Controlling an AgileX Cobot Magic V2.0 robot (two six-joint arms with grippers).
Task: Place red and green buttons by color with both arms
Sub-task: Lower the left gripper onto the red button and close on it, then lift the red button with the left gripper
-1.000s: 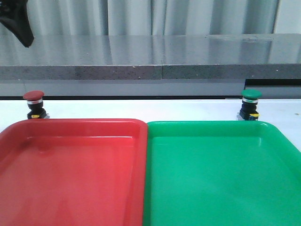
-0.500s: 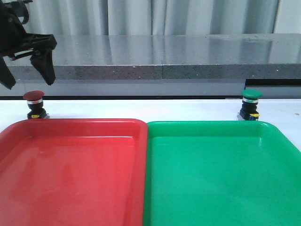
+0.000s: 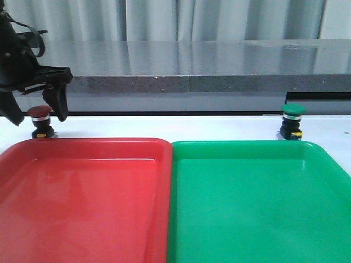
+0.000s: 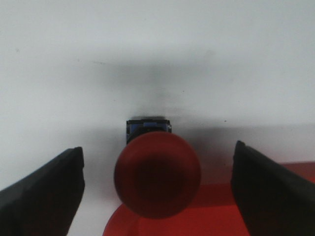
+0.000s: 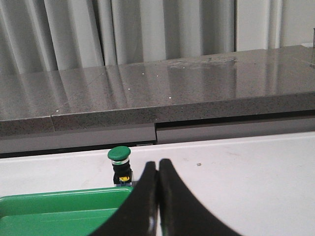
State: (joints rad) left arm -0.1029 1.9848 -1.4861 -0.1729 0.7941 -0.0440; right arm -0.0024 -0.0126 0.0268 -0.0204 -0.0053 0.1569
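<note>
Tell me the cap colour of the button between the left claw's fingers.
Dark red cap, clearest in the left wrist view.

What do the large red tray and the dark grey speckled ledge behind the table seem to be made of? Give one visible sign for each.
Large red tray: probably moulded plastic, glossy, with soft highlights and rounded corners. Dark grey speckled ledge: looks like polished stone or a stone-like composite, flecked and reflecting the curtains.

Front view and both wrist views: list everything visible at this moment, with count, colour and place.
Red button: one, dark red cap, on the white table behind the red tray's far left corner.
Green button: one, green cap, behind the green tray's far right corner.
Red tray: one, near left.
Green tray: one, near right, beside the red tray.
Grey counter: one, behind the table.
Left gripper: black, open, fingers either side of the red button.
Right gripper: black, shut, away from the green button.
</note>
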